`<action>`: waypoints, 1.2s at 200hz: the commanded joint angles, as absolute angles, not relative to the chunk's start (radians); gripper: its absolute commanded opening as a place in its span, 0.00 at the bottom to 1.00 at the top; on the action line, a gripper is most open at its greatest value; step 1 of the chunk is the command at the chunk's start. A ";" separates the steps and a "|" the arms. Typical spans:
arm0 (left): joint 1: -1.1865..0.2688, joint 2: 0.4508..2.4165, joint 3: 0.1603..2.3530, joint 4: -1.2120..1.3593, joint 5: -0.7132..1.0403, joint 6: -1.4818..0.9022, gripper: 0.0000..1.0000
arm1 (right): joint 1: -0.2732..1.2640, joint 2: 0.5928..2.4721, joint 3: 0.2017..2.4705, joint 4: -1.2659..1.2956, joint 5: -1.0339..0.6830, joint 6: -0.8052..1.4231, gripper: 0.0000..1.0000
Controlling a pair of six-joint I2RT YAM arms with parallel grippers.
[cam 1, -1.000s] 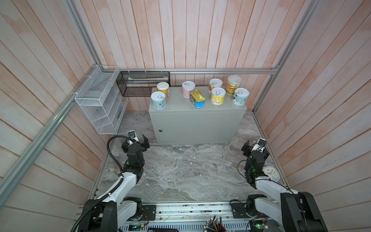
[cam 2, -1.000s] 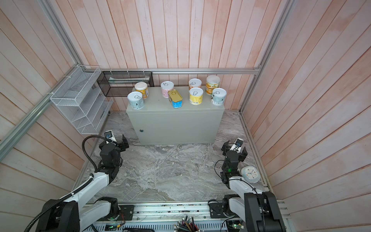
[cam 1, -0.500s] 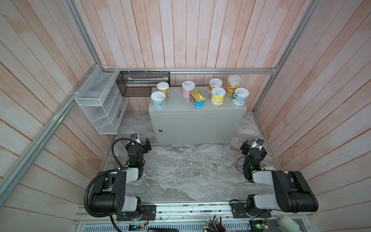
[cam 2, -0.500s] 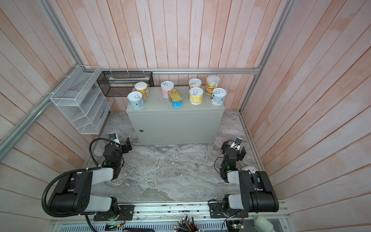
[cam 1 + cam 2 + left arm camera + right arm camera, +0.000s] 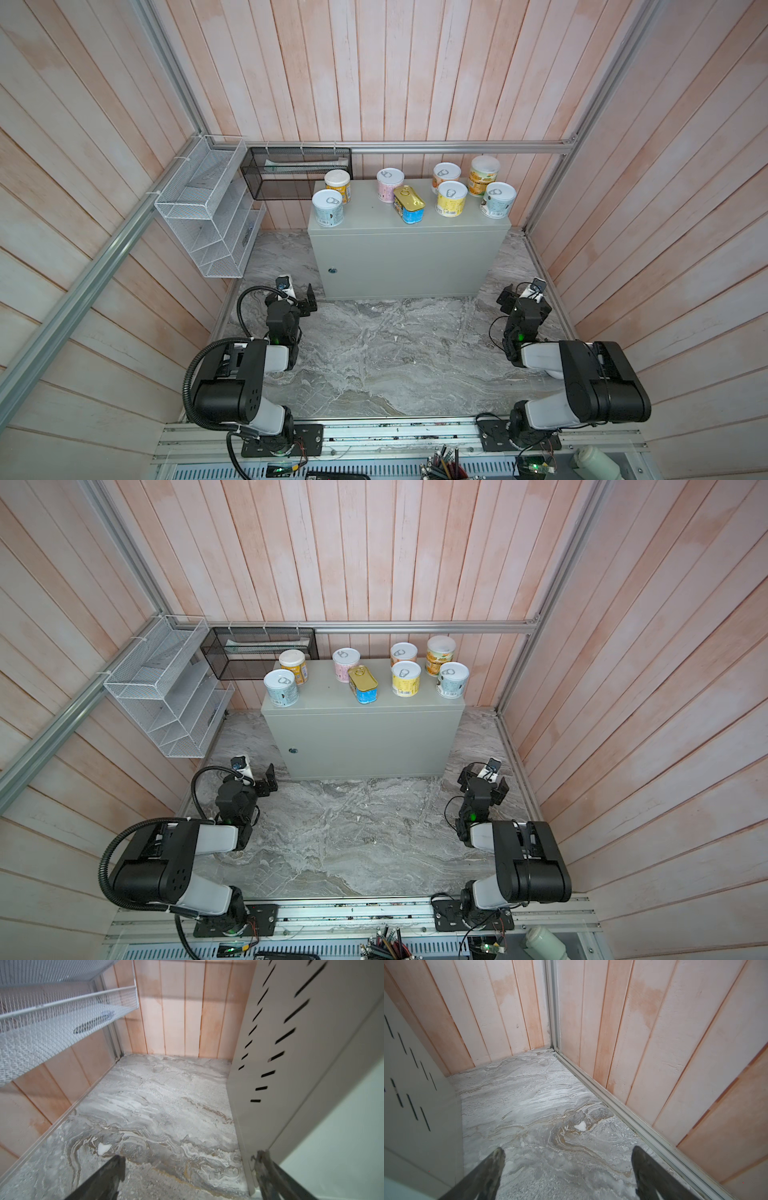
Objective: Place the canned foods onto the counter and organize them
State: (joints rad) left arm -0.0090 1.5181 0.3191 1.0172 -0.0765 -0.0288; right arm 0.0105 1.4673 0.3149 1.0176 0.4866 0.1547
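The counter [image 5: 409, 253] [image 5: 365, 737] is a light-grey metal box against the back wall. The canned foods all stand on its top in both top views. At its left are a pale blue can [image 5: 328, 208] and a yellow one [image 5: 337, 185]. In the middle are a pink can [image 5: 390, 185] and the gold-topped tin [image 5: 409, 203]. Several more cans [image 5: 451, 198] stand at its right. My left gripper [image 5: 293, 297] [image 5: 190, 1157] hangs open and empty over the marble by the counter's front left corner. My right gripper [image 5: 524, 297] [image 5: 568, 1151] is open and empty by the front right corner.
A white wire basket [image 5: 203, 208] [image 5: 52, 1022] hangs on the left wall and a black mesh basket [image 5: 297, 172] on the back wall. The counter's slotted sides [image 5: 291, 1064] [image 5: 415, 1105] stand close to both grippers. Wooden walls and metal rails enclose the marble floor [image 5: 395, 357].
Both arms have folded back, their elbows now bulking up near the front rail. The grippers have stayed near the counter's front corners, still open. The cans have not moved.
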 commanded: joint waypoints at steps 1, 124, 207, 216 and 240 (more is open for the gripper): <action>-0.003 1.542 0.292 1.108 -0.035 -0.002 1.00 | 0.008 1.474 0.318 1.034 0.432 0.135 0.95; 0.000 1.540 0.244 1.186 0.055 0.023 1.00 | 0.040 1.561 0.195 1.371 0.334 0.039 0.98; 0.013 1.545 0.290 1.108 0.019 -0.005 1.00 | 0.026 1.528 0.222 1.262 0.308 0.056 0.98; 0.014 1.545 0.290 1.109 0.019 -0.005 1.00 | 0.025 1.529 0.222 1.263 0.309 0.055 0.98; 0.014 1.545 0.291 1.108 0.020 -0.004 1.00 | 0.027 1.528 0.222 1.262 0.310 0.055 0.98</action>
State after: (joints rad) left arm 0.0093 1.5352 0.2749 1.0954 0.0250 0.0032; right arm 0.0299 1.5394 0.2070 1.2598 0.3161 0.0528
